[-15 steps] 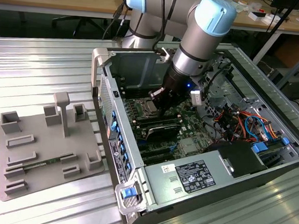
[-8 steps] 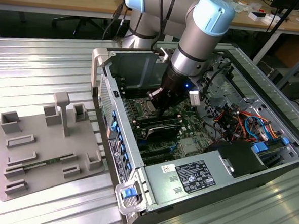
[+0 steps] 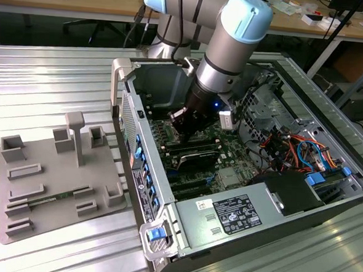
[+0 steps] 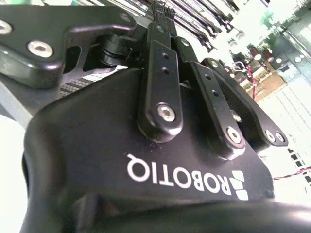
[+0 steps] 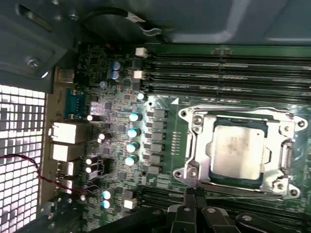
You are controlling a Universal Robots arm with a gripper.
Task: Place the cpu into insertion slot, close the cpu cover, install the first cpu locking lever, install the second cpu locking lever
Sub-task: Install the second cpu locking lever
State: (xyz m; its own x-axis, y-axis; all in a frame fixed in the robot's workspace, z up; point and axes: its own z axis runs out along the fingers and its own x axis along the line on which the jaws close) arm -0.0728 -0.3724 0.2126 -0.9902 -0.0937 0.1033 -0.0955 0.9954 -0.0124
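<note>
The cpu (image 5: 239, 150) sits in the insertion slot (image 5: 204, 167).

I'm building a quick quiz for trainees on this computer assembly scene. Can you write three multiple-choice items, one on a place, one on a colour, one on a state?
1. Where is the cpu?
A. on the grey tray outside the case
B. in the insertion slot on the board
C. on the power supply

2. What colour is the circuit board?
A. green
B. red
C. white

3. How is the computer case?
A. shut with its side panel on
C. standing upright
B. lying open, with the arm reaching inside

Answers: 1 B, the first wrist view shows the chip within the silver frame. 2 A, green shows around the socket. 3 B, the exterior view shows its open interior.
</note>
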